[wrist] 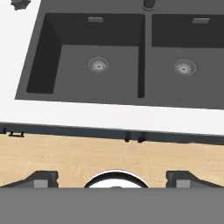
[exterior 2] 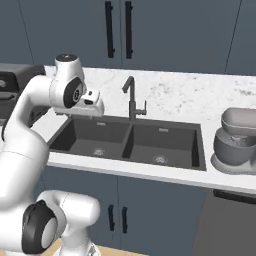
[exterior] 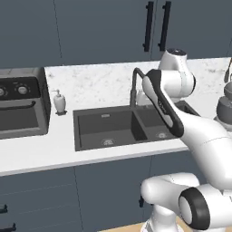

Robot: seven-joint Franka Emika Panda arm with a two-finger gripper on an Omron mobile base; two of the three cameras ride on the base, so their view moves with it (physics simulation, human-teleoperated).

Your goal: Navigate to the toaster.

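Hovering tucked in front of the double sink (wrist: 57,48), the gripper (wrist: 112,177) looks straight down, fingertips (wrist: 43,177) spread wide and holding nothing, likely stowed for driving. A toaster oven is recognisable; a soap dispenser (exterior: 59,101) stands beyond the basin's left rim.

sink (exterior: 111,129) centre | soap dispenser (exterior: 59,101) left | stand mixer (exterior 2: 235,142) right | faucet (exterior 2: 131,97) behind
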